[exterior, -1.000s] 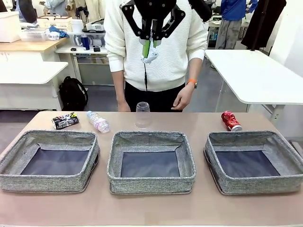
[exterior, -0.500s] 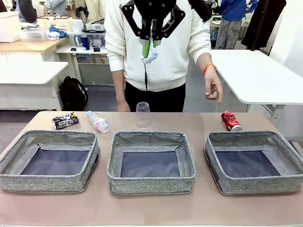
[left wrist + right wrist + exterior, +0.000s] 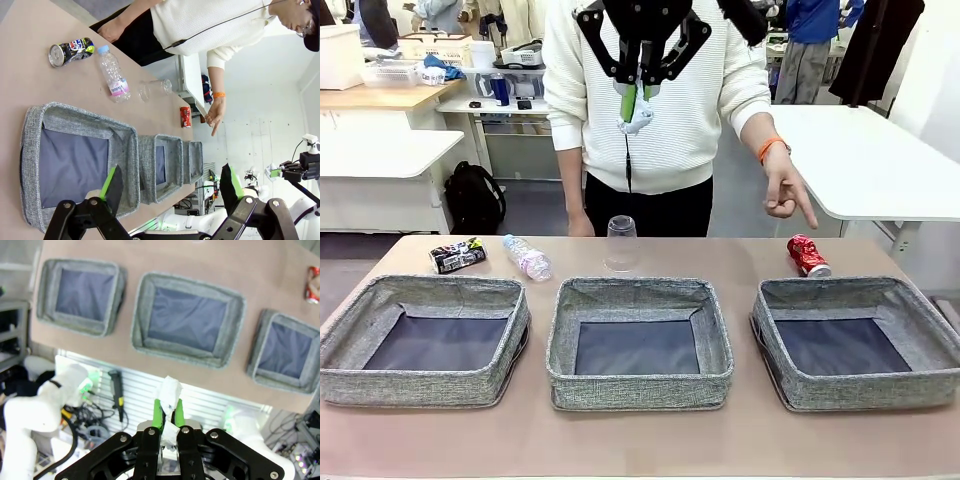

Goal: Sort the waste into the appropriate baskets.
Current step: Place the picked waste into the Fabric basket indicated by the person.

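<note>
High over the middle of the table's near edge, my right gripper (image 3: 638, 98) is shut on a crumpled white paper ball (image 3: 638, 115); the right wrist view looks down past the ball (image 3: 169, 389) to three grey baskets. Along the far edge lie a crushed black can (image 3: 457, 255), a clear bottle (image 3: 527, 257), an upturned clear cup (image 3: 621, 243) and a crushed red can (image 3: 808, 255). The baskets stand in a row: left (image 3: 380, 290), middle (image 3: 638, 292), right (image 3: 855, 288). My left gripper (image 3: 170, 182) is open, off past the left end of the basket row.
A person in a white sweater stands at the far side. One hand (image 3: 786, 190) points down just above the red can; the other rests by the table's far edge (image 3: 578, 225). A bare strip of table runs in front of the baskets.
The person's hand lifted from near the table edge and swung right, and now points down above the red can. Both grippers and the litter have stayed put.
</note>
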Robot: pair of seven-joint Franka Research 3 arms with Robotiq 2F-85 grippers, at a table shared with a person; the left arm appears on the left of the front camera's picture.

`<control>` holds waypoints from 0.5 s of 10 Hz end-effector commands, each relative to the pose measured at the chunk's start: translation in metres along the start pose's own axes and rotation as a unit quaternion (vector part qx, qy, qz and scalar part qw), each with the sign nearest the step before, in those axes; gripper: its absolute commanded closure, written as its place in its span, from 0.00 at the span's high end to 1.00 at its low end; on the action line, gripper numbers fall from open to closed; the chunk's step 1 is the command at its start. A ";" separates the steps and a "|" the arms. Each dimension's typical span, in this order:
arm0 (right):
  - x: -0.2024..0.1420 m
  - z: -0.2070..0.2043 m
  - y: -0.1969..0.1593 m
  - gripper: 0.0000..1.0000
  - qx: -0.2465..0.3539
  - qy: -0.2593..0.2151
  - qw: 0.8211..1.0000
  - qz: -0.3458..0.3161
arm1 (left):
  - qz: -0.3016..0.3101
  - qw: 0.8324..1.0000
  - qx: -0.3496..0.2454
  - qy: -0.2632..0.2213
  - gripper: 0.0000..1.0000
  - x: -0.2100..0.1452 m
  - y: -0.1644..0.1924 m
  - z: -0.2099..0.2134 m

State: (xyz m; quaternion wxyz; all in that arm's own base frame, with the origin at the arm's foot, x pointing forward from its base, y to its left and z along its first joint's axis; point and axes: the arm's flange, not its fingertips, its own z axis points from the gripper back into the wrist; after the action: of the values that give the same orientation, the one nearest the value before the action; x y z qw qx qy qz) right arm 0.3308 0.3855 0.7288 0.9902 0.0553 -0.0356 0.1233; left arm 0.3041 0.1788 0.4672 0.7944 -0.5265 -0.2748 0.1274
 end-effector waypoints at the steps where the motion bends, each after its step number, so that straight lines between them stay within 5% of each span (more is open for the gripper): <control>1: -0.002 0.000 -0.002 0.09 0.003 0.003 1.000 0.007 | -0.010 1.000 -0.009 -0.004 1.00 0.000 -0.001 -0.001; 3: 0.000 -0.004 -0.030 0.09 0.005 0.006 1.000 0.001 | -0.010 1.000 -0.009 -0.004 1.00 0.000 -0.001 -0.001; 5: -0.024 -0.025 -0.139 0.09 0.016 -0.009 0.998 -0.067 | -0.010 1.000 -0.009 -0.004 1.00 0.000 -0.001 -0.001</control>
State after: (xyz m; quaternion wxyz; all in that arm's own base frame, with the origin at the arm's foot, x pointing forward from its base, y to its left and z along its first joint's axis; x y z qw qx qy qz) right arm 0.3580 0.3108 0.7219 0.9947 0.0638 -0.0261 0.0764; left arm 0.3042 0.1790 0.4673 0.7944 -0.5263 -0.2749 0.1276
